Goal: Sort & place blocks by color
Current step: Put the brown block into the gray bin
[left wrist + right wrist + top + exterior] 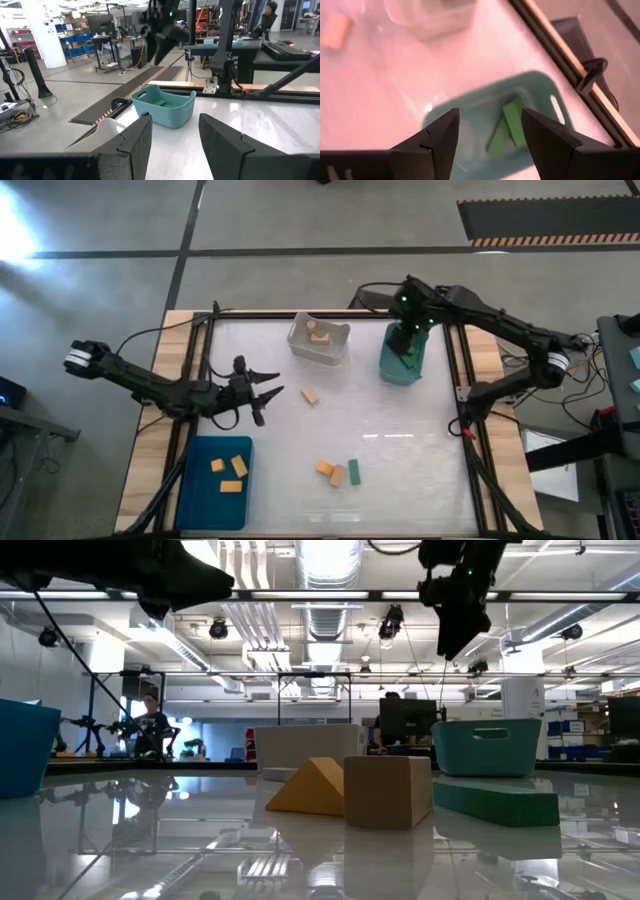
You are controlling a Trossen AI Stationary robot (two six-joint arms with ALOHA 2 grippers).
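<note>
The right claw (404, 340) hangs wide and empty over the teal plastic bin (388, 369), upper right, where green blocks (506, 127) lie sorted. The left claw (266, 402), partly open and empty, hovers mid-left above the worktop (400, 440). Loose blocks (338, 472) wait lower centre.

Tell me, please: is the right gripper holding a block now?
No, in the right wrist view the right gripper stands open and empty above the green bin, with green blocks lying inside the bin.
</note>
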